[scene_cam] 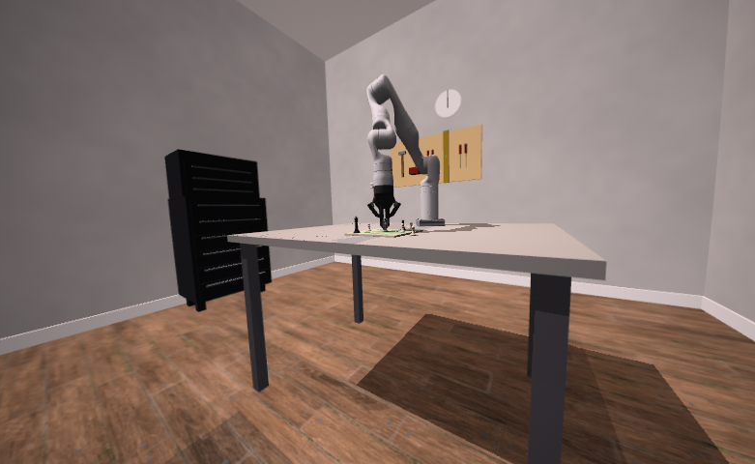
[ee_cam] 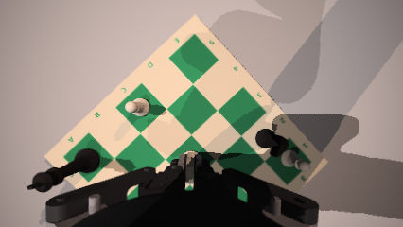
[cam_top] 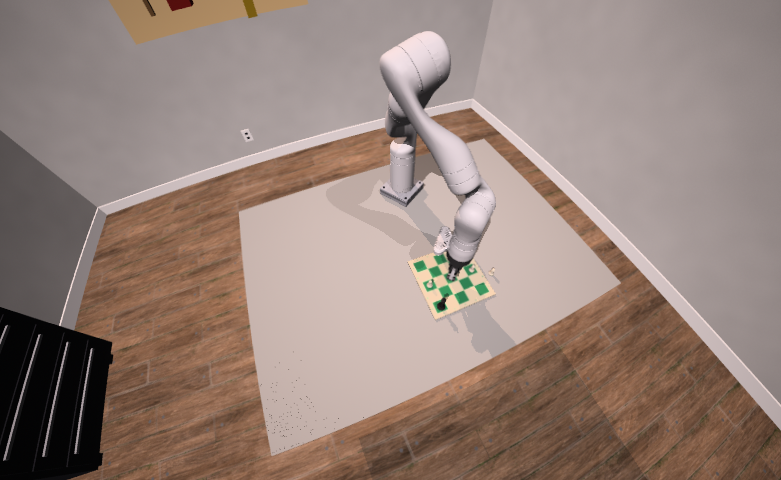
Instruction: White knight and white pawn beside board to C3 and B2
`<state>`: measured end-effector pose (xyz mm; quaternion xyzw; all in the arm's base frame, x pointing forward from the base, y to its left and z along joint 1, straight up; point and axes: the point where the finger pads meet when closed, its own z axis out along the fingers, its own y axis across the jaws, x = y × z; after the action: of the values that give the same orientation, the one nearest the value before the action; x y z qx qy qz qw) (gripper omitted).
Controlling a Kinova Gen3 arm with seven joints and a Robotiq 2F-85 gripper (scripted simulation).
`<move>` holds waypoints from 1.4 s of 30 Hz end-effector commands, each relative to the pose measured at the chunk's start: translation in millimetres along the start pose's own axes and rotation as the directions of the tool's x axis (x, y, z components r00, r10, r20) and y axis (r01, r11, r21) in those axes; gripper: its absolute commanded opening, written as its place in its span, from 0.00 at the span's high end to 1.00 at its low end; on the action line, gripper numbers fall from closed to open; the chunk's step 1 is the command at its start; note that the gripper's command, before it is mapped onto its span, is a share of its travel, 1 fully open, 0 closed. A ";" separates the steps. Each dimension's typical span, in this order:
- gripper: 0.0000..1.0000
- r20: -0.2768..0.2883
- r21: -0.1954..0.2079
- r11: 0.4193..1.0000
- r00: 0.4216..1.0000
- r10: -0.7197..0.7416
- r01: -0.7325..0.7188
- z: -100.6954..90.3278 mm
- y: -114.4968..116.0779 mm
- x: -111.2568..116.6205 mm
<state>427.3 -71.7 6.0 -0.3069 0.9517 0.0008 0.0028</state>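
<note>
My gripper (cam_top: 452, 275) (scene_cam: 385, 225) (ee_cam: 190, 164) points down over square C3, its fingers shut on a pale piece, the white knight, mostly hidden by them. Its base is low over or on C3; contact cannot be told. The white pawn (cam_top: 492, 271) (scene_cam: 413, 230) stands upright beside the board (cam_top: 487, 293), off its rank 1 side. B2 (cam_top: 466, 282) is bare. A tall black piece (cam_top: 440, 304) (scene_cam: 356, 225) (ee_cam: 87, 160) stands on A5, and a small white piece (cam_top: 430, 284) (scene_cam: 368, 226) (ee_cam: 141, 107) on C5.
Another white piece (cam_top: 472, 269) stands on C1, close to B2. A black piece (ee_cam: 266, 137) stands on E2 and a white piece (ee_cam: 289, 158) on E1; in the top view the arm hides both. The robot's base (cam_top: 402, 193) is behind the board on the table (cam_top: 334, 309).
</note>
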 end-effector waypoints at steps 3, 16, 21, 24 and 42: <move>1.00 0.001 0.001 1.000 1.000 0.000 0.000 -0.6 -0.4 -0.4; 1.00 0.001 0.001 1.000 1.000 0.000 0.000 -0.6 -0.4 -0.4; 1.00 0.001 0.001 1.000 1.000 0.000 0.000 -0.6 -0.4 -0.4; 1.00 0.001 0.001 1.000 1.000 0.000 0.000 -0.6 -0.4 -0.4; 0.71 0.001 0.001 1.000 1.000 0.000 0.000 -0.6 -0.4 -0.4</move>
<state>427.3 -71.7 6.0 -0.3069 0.9517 0.0009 0.0027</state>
